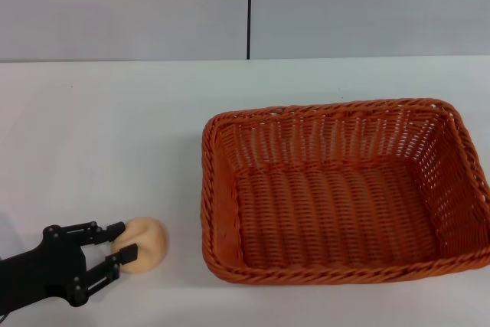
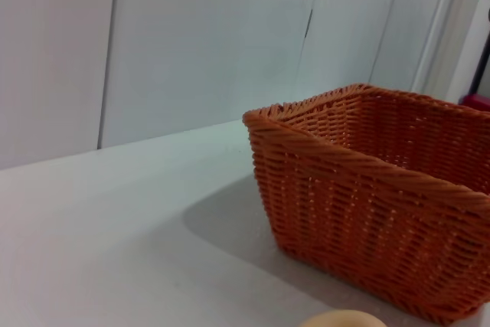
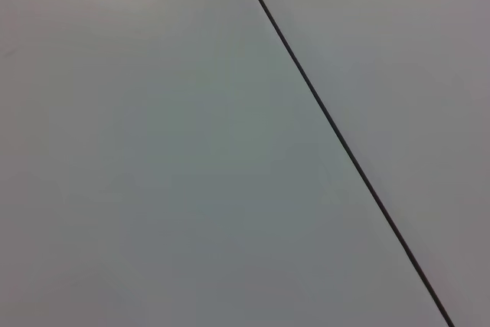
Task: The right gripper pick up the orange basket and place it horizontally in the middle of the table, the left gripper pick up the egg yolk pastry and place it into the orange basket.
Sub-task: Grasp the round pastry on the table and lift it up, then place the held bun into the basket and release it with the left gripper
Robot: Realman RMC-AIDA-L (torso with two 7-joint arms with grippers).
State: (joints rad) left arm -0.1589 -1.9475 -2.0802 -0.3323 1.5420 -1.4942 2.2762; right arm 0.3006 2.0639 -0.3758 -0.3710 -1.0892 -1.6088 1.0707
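Head view puts my left gripper (image 1: 122, 250) low at the near-left of the table (image 1: 107, 135), its 2 fingers partly spread and set on either side of the egg yolk pastry (image 1: 145, 244). The fingertips look to be touching the bun's near side, but I cannot tell whether they are squeezing it yet, and the pastry appears to sit on the tabletop. The orange basket (image 1: 341, 193) stands upright with its long side across my view, right of centre, well apart from the pastry, and nothing lies in it.

My judgement is that the basket step is finished and the pastry pick is in hand. The risks I see: the fingers reach only the near part of a round, soft bun, so a shallow bite could let it roll out during the lift, and a hard close could crush it. If I carry it low, it could catch the basket's braided rim.

The left wrist view gives me what the head view lacks: the basket (image 2: 367, 197) side-on, showing its wall height, with only a sliver of the pastry (image 2: 344, 318) at the frame edge and no fingers. The right wrist view shows only a pale panel with a dark seam; part of the right gripper appears at the top right corner of the left wrist view.
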